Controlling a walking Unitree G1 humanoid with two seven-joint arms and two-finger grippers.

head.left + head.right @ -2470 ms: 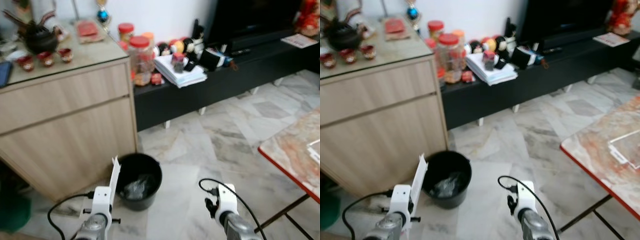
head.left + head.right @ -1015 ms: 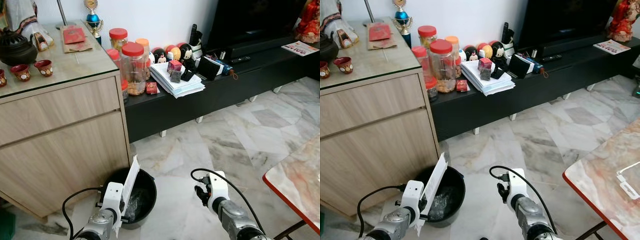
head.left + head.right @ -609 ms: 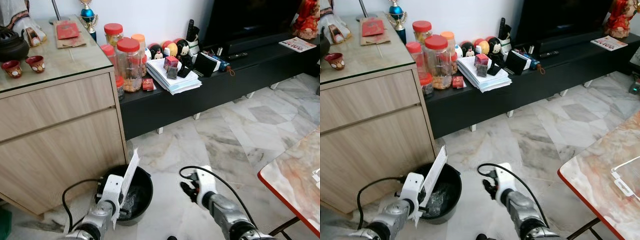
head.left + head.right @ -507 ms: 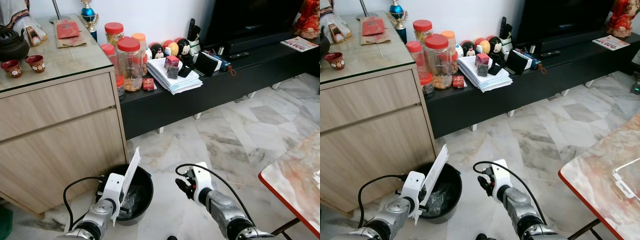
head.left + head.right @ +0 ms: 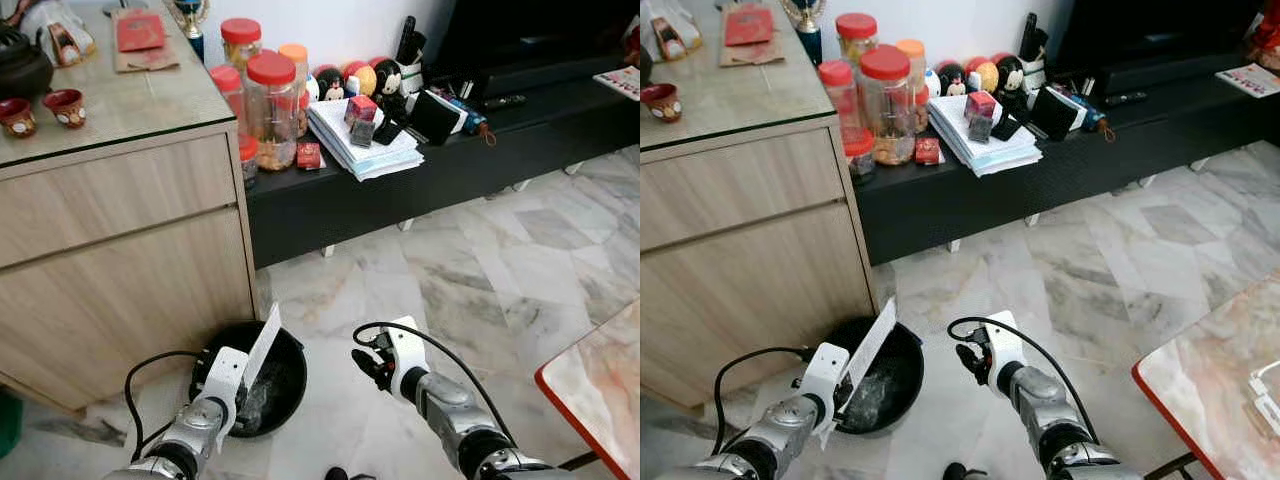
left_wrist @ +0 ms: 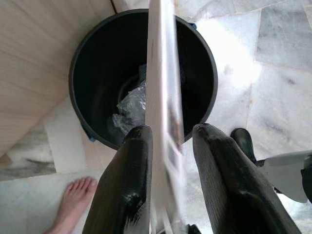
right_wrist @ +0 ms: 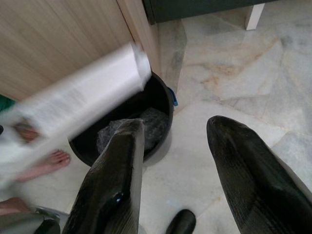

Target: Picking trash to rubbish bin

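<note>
Nearest to me, my left gripper [image 6: 163, 141] has opened and is letting go of a flat white card [image 6: 162, 97], one finger on each side, around its middle. The card stands on edge, its upper part directly above the mouth of the black bin [image 6: 92, 53]. I judge it light and fairly stiff: it holds straight with no sag, but being thin and smooth it could slip or flutter sideways on release, so I want it well over the opening as I let go. My right gripper [image 7: 173, 146] hovers beside the bin with its fingers spread wide and nothing between them.

The bin sits on the marble floor [image 5: 480, 270], close against the wooden cabinet [image 5: 130, 260]. It already holds a crumpled piece of clear plastic [image 6: 127, 105] at the bottom, with plenty of room left. A person's bare foot [image 6: 73, 200] is on the floor just beside the bin.

Farther off, a low black shelf [image 5: 420, 170] carries red-lidded jars [image 5: 270, 110] holding what looks like snacks, and a stack of papers [image 5: 365, 150].
</note>
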